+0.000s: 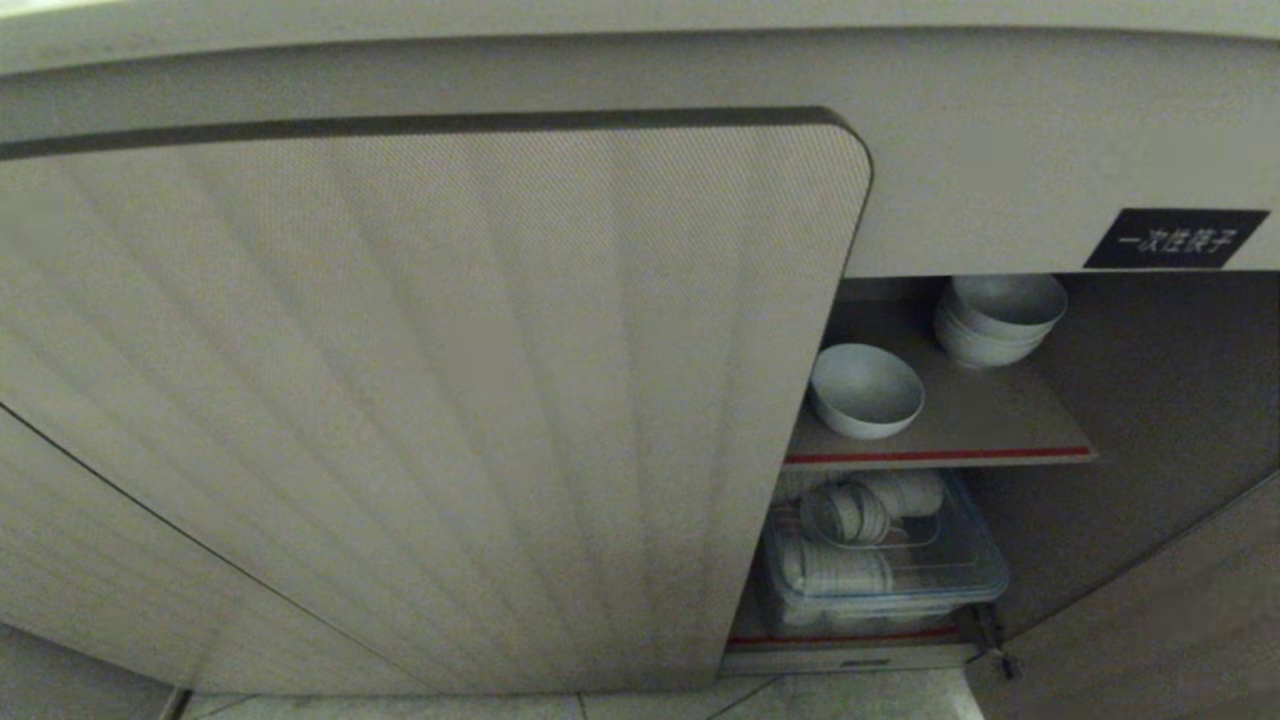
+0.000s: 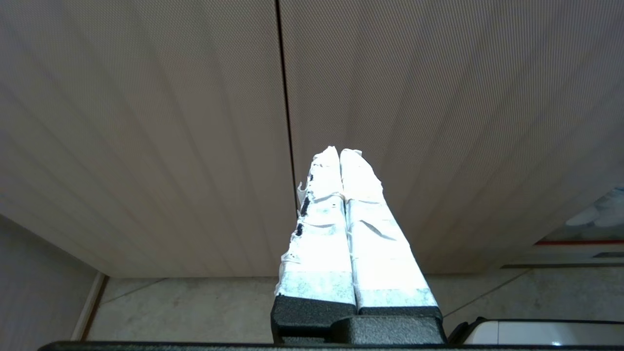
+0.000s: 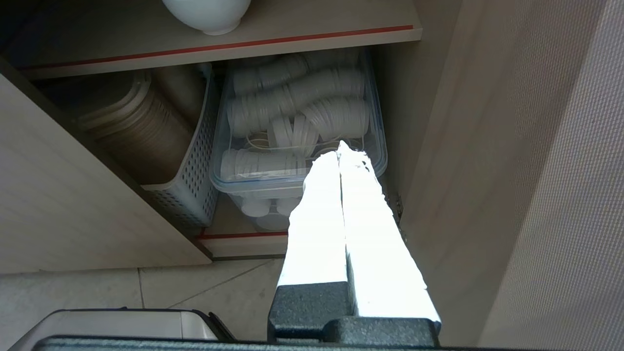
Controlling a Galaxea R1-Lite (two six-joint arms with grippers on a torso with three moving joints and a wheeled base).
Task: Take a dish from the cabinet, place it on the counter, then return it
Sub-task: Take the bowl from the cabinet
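Observation:
The cabinet (image 1: 430,400) is low and beige with ribbed doors, and its right compartment stands open under a black label (image 1: 1175,238). On the brown red-edged shelf (image 1: 960,425) sits one white dish (image 1: 865,390), with a stack of like bowls (image 1: 1000,315) behind it. The dish's foot (image 3: 207,14) also shows in the right wrist view. My right gripper (image 3: 340,148) is shut and empty, low before the open compartment, below the shelf. Shut and empty as well, my left gripper (image 2: 340,151) faces the closed ribbed doors (image 2: 438,122). Neither gripper shows in the head view. The counter's top is out of view.
Under the shelf a clear plastic box (image 1: 985,575) holds stacked white cups. Beside it is a perforated grey basket (image 3: 190,170) with brown stacked items. The opened door (image 1: 1180,600) swings out at the right. Tiled floor (image 1: 850,695) lies below, with my base's white corner (image 3: 122,324) near.

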